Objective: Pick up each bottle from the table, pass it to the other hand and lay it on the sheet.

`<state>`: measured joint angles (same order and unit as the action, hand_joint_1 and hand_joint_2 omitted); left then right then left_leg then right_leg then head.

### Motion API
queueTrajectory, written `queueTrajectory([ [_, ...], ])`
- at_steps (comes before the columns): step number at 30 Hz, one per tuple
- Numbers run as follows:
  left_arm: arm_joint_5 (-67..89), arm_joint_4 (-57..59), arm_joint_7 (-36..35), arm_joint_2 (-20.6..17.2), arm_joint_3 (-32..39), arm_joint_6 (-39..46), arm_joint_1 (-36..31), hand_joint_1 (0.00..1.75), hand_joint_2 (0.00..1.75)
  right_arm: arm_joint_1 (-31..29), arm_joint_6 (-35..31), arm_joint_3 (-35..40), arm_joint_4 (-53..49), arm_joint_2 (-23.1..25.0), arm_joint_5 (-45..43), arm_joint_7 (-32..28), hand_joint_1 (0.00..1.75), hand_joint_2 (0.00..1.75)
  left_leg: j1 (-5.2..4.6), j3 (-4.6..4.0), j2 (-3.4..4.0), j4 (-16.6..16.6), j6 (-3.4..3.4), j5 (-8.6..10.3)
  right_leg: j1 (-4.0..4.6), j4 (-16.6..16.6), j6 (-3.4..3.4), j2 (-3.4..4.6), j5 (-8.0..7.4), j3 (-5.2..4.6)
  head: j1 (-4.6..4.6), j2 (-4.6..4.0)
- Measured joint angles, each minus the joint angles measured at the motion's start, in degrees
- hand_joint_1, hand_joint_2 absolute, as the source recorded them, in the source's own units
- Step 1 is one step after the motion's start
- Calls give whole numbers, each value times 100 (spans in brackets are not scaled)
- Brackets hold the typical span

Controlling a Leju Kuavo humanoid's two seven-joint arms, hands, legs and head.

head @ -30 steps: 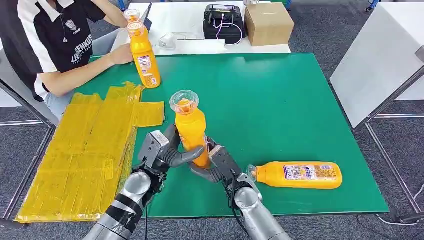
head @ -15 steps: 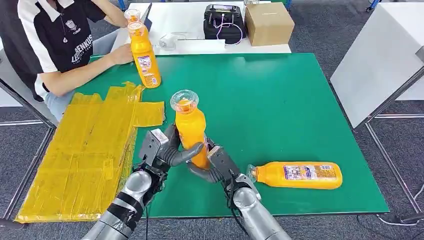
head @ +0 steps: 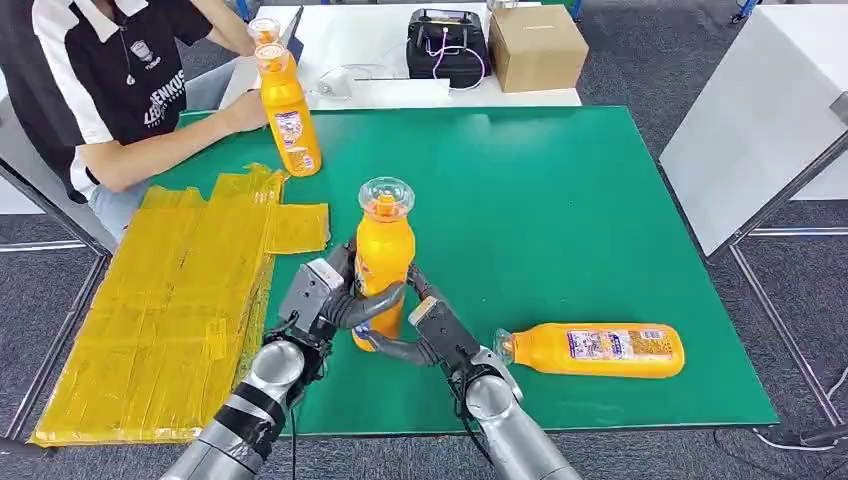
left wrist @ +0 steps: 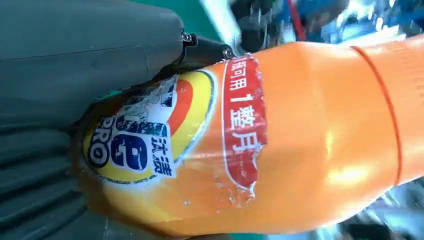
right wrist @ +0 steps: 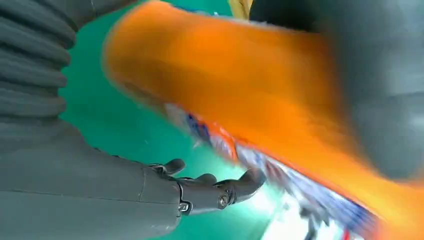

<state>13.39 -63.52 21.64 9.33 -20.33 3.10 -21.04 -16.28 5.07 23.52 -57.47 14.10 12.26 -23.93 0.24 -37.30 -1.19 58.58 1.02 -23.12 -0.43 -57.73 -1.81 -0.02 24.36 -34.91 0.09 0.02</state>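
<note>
An orange bottle (head: 384, 255) with a clear cap stands upright in the air over the green table's (head: 560, 200) front middle. My left hand (head: 325, 300) grips its lower body, fingers wrapped around it; in the left wrist view the label (left wrist: 150, 145) fills the space beside that hand (left wrist: 60, 75). My right hand (head: 435, 335) sits just right of the bottle's base with its fingers curved near it. In the right wrist view green table shows between my right thumb (right wrist: 215, 192) and the blurred bottle (right wrist: 225, 85). A yellow sheet (head: 170, 300) lies at the left.
A second orange bottle (head: 600, 350) lies on its side at the front right. A third (head: 288, 115) stands at the back left, beside a seated person's forearm (head: 170, 145). Behind the green table, a white table holds a cardboard box (head: 538, 45) and a black device (head: 447, 45).
The held bottle has swung from leaning left to upright, its cap moving right. My right hand's hold on it has loosened while my left hand has closed on it.
</note>
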Motion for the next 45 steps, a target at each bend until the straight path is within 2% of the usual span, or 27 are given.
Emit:
queueTrajectory([
  [2,570,-123,-33,-26,74,494,-2,175,175,125,-65,-2,-302,-39,61,2,0,0,0,0,-1,0,0,0,0,0,0,0,0,0,0,0],
  [7,1468,-301,-136,-94,131,1135,-5,175,175,263,-105,0,-802,-118,164,0,0,0,0,-1,-1,0,0,0,0,0,0,0,0,0,2,0],
  [8,1720,-337,-217,-109,138,1324,-8,175,175,305,-131,4,-918,-133,203,-24,0,175,0,-1,0,0,0,0,0,0,0,0,0,0,0,0],
  [10,2803,-365,-514,-157,146,1908,-55,175,175,376,-210,15,-1160,-171,299,-110,0,175,0,-1,0,0,0,0,0,0,0,0,0,0,0,0],
  [15,5143,-141,-1308,-380,297,2705,-351,175,175,542,-293,90,-1917,-278,330,-214,0,175,1,0,1,0,-1,1,0,0,0,0,0,0,2,0],
  [21,7350,966,-2361,-730,457,3106,-952,175,175,577,-526,212,-2508,-365,256,-326,0,175,2,1,1,0,-2,3,1,-2,1,1,-1,0,2,0],
  [24,7611,1859,-2807,-966,341,3172,-1384,175,175,529,-664,343,-2697,-369,234,-317,0,175,3,5,23,0,-4,4,2,-4,3,18,-4,-3,0,0],
  [28,7640,2535,-2826,-1137,299,3275,-1670,175,175,521,-706,444,-2830,-380,231,-315,0,175,3,3,13,0,-6,6,2,-5,3,13,-3,-4,2,0],
  [39,7653,3224,-3008,-1346,9,3144,-1930,175,175,521,-712,601,-2976,-417,227,-319,0,175,1,0,13,0,-5,4,0,-3,2,14,-2,-4,2,0],
  [45,7646,3508,-2986,-1384,-24,2744,-2050,175,175,522,-876,771,-3131,-459,456,-420,0,175,2,0,15,0,-6,5,0,-4,2,14,-3,-4,2,0],
])
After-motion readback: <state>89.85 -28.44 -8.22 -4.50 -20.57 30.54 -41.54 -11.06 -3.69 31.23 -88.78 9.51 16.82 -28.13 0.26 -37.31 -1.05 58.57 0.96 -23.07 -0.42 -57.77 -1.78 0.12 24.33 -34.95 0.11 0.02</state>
